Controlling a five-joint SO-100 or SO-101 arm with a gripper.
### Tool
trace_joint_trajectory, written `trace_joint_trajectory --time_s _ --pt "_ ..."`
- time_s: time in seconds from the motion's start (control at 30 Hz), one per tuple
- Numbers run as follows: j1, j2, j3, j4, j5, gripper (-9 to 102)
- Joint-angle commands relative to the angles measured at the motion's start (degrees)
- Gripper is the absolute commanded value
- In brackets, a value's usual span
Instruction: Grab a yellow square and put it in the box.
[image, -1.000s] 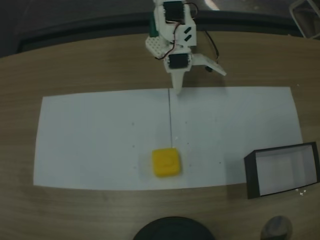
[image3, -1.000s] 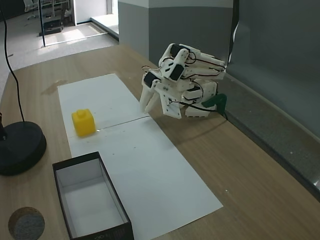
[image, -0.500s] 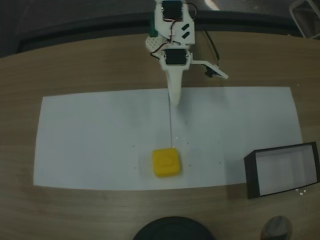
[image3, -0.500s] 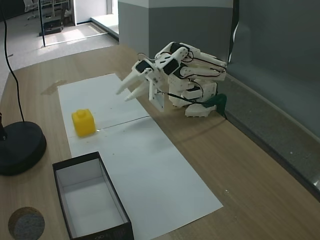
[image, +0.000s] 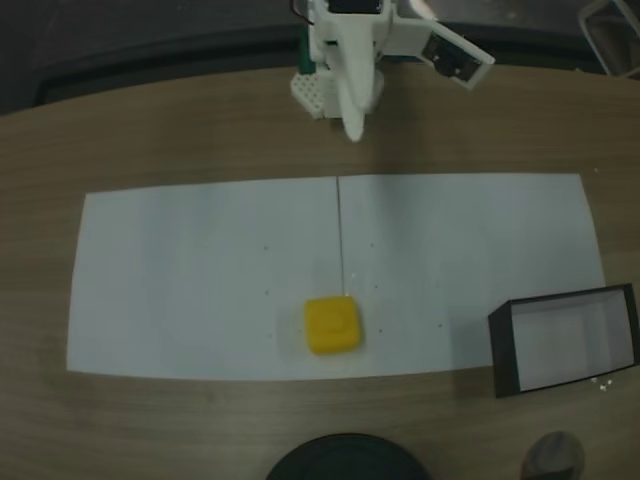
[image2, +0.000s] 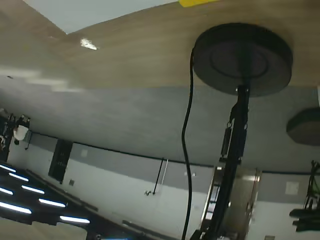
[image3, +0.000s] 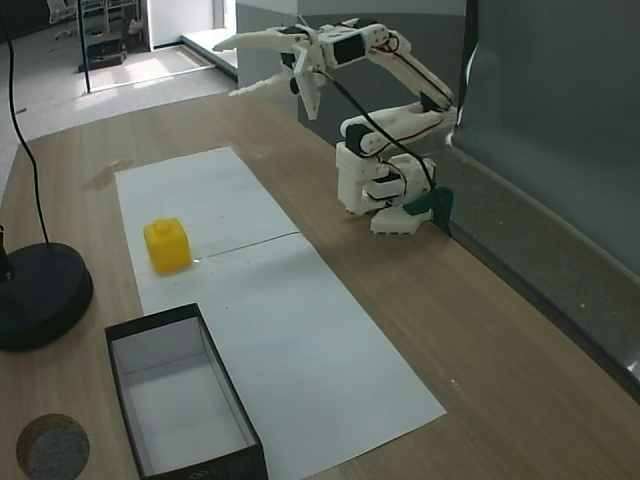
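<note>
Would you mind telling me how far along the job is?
Nothing is done: the yellow square sits on the white paper, outside the empty box. In hand: the raised arm's open hand hangs high, away from the square. Left: reach, grasp, carry, drop in.

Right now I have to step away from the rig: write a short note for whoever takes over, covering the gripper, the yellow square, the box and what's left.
Gripper: open, empty, raised high above the table's far side, well away from the job's things.
Yellow square: untouched on the white paper, near its front edge, by the centre seam.
Box: open and empty at the paper's right end in the top-down fixed view.
Done: nothing moved yet.
Left: reach down, grasp the square, carry it over and release it in the box.
</note>
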Motion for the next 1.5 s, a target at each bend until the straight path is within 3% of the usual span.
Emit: trace_joint_trajectory --time_s 0.0,0.3,0.5,1.07,1.27,1.47 --pt "-0.79 -22.85 -13.97 4.66 0.70 28" --pt "-0.44 -67.76 -44.56 22.50 0.79 31" --pt "2.20 -84.73 -55.20 26.46 0.70 31" --pt "3.78 -102.39 -66.97 26.37 0.18 30" --pt "3.69 -104.24 -70.31 26.28 0.26 11" --pt "1.14 -101.34 -75.59 28.39 0.26 11"
